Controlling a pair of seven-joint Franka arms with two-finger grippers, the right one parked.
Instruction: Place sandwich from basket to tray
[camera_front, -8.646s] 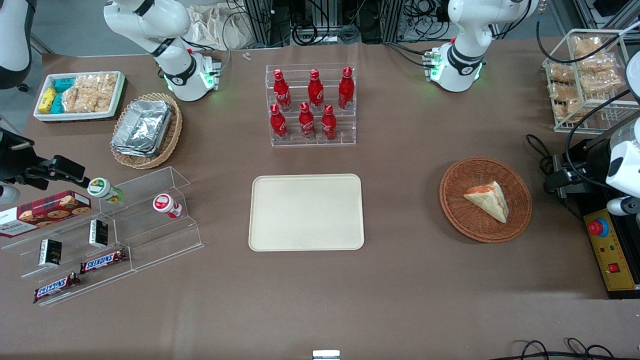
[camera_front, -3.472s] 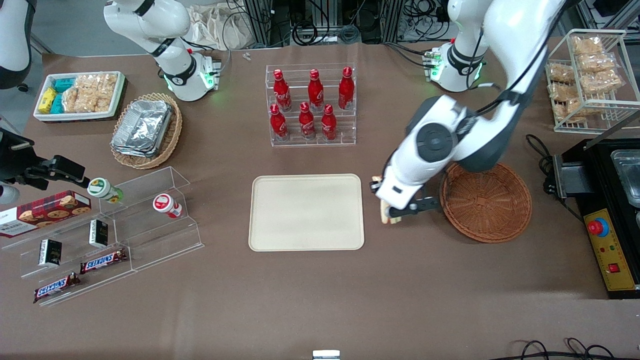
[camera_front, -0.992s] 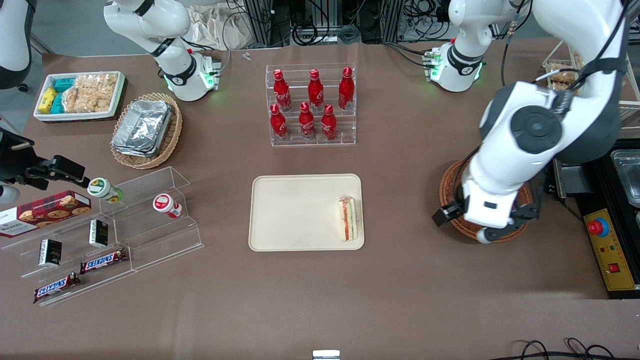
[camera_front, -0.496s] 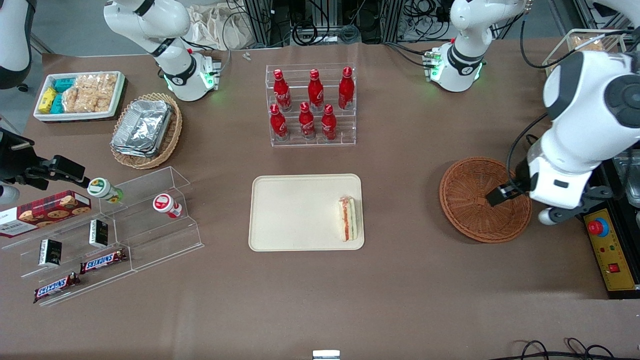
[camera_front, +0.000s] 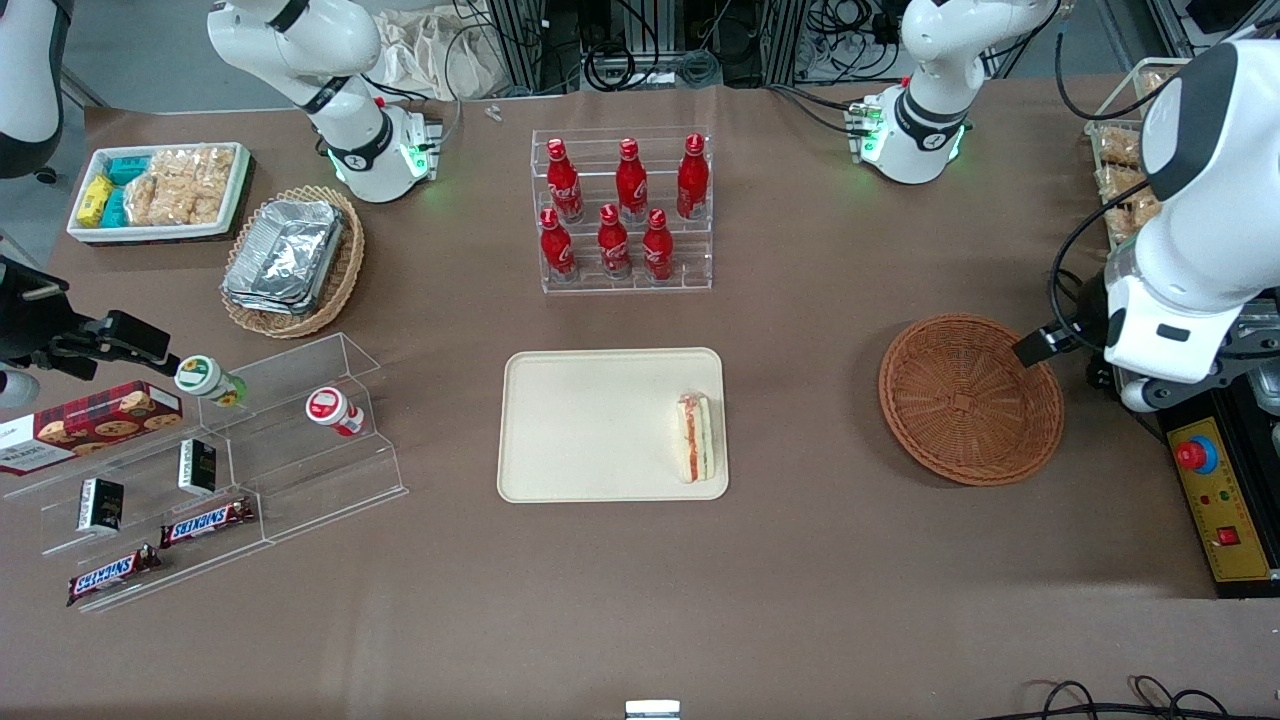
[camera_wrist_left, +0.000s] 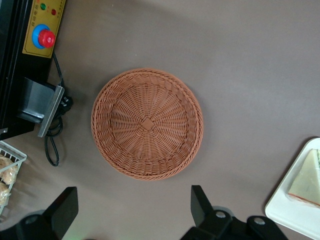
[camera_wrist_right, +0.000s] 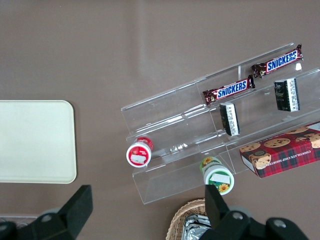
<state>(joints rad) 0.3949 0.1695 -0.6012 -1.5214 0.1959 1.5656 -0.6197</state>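
Observation:
The sandwich (camera_front: 697, 437) lies on the cream tray (camera_front: 600, 425), at the tray's edge nearest the basket, with its red and green filling facing up. Its pale bread (camera_wrist_left: 307, 175) and a corner of the tray (camera_wrist_left: 295, 215) also show in the left wrist view. The round reddish-brown basket (camera_front: 970, 398) has nothing in it, as the left wrist view of the basket (camera_wrist_left: 147, 123) confirms. My gripper (camera_front: 1090, 372) hangs above the table just past the basket's rim, toward the working arm's end. The gripper (camera_wrist_left: 131, 210) is open wide with nothing between its fingers.
A clear rack of red bottles (camera_front: 625, 210) stands farther from the front camera than the tray. A black control box with a red button (camera_front: 1215, 490) and a wire rack of snack packets (camera_front: 1125, 170) sit at the working arm's end. An acrylic shelf of snacks (camera_front: 200, 470) lies toward the parked arm's end.
The sandwich went from the basket to the tray and was let go. Over the last second the gripper has drawn back from above the basket toward the working arm's end.

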